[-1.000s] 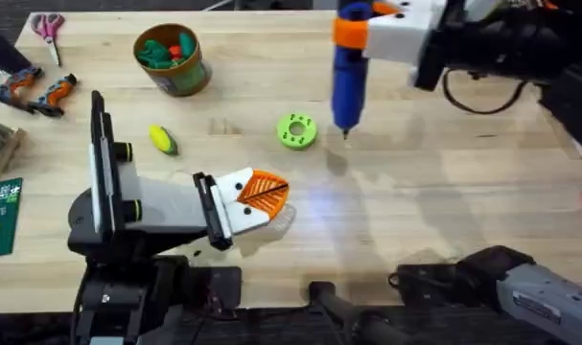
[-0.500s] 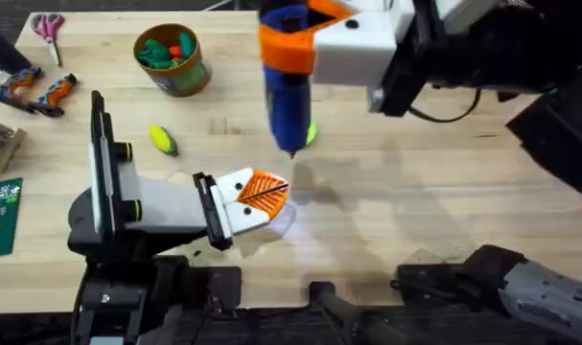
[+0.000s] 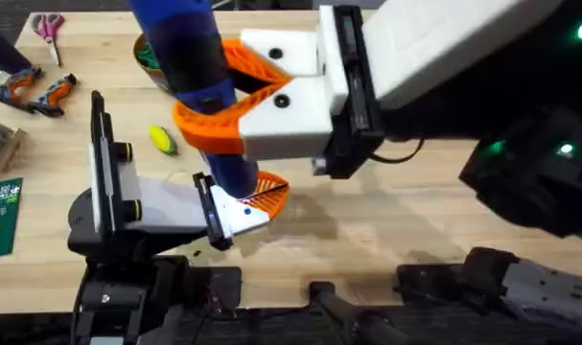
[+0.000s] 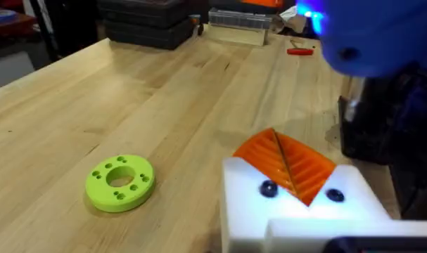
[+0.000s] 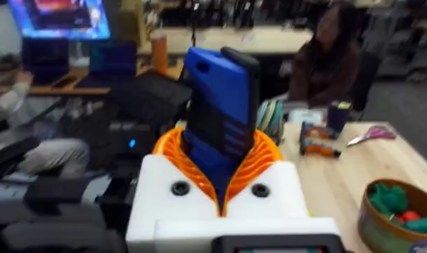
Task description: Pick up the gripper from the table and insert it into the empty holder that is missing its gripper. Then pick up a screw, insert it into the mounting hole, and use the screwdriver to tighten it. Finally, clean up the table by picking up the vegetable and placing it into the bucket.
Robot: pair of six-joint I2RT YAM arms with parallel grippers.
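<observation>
A green round disc with holes [image 4: 119, 182] lies flat on the wooden table [image 3: 444, 201]. Pink scissors [image 3: 48, 29] lie at the table's far left corner. Orange-and-black hand tools [image 3: 36, 89] lie by the left edge. A green board [image 3: 0, 217] sits nearer, also at the left edge.

R arm reaches high across the middle, big under the cam. Its white gripper w/ orange ribbed pads [image 3: 223, 105] squeezes the blue tube-shaped screwdriver [image 3: 190, 57]. L white-and-orange gripper [image 3: 257, 196] lies low, pointing right.
</observation>
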